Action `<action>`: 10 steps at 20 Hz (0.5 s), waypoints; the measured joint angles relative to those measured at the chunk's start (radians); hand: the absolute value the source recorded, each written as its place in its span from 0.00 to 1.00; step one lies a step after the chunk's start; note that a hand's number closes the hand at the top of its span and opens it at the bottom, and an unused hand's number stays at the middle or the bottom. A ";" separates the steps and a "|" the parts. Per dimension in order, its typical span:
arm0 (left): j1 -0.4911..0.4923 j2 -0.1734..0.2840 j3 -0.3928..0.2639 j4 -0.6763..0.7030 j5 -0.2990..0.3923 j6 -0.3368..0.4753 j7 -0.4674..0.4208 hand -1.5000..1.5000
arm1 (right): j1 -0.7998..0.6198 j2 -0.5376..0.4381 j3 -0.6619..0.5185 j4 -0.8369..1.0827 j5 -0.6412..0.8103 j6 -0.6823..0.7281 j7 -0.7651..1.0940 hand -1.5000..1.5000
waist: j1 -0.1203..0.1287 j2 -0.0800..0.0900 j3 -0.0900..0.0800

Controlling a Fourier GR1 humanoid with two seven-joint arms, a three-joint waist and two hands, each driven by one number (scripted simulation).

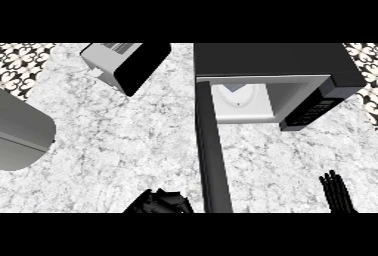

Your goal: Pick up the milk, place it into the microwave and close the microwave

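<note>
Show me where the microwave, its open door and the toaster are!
microwave [269, 60]: head view, on its dark top.
microwave door [212, 150]: head view, on the middle of the open door's long dark edge.
toaster [109, 61]: head view, on its light grey side.

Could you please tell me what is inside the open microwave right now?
Inside the black microwave only its white cavity floor with a pale round turntable shows. No milk carton is visible; the cavity's upper back is hidden under the microwave's top.
</note>
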 measured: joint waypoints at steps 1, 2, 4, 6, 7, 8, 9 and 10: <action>-0.016 -0.004 -0.013 0.023 0.001 -0.014 0.001 1.00 | 0.018 -0.008 0.002 -0.021 -0.010 0.004 0.002 0.00 | 0.000 0.000 0.000; -0.041 -0.013 -0.019 0.040 0.007 -0.030 0.019 1.00 | 0.039 -0.014 0.006 -0.043 -0.020 0.009 0.007 0.00 | 0.000 0.000 0.000; -0.082 -0.045 -0.042 0.091 0.002 -0.040 0.036 1.00 | 0.084 -0.031 0.012 -0.081 -0.040 0.020 0.007 0.00 | -0.001 0.000 0.000; -0.125 -0.075 -0.062 0.160 -0.009 -0.036 0.023 1.00 | 0.122 -0.036 0.020 -0.129 -0.065 0.029 0.016 0.00 | -0.002 0.000 0.000; -0.151 -0.085 -0.079 0.196 -0.017 -0.020 0.012 1.00 | 0.132 -0.040 0.024 -0.144 -0.076 0.033 0.019 0.00 | -0.002 0.000 0.000; -0.175 -0.093 -0.103 0.215 -0.026 -0.003 0.016 1.00 | 0.146 -0.046 0.028 -0.160 -0.085 0.036 0.021 0.00 | -0.001 -0.001 0.000; -0.200 -0.100 -0.127 0.247 -0.032 0.024 0.009 1.00 | 0.157 -0.051 0.033 -0.188 -0.095 0.040 0.030 0.00 | -0.003 -0.001 0.000; -0.227 -0.107 -0.148 0.276 -0.039 0.047 0.005 1.00 | 0.170 -0.056 0.039 -0.207 -0.104 0.044 0.032 0.00 | -0.004 -0.001 0.000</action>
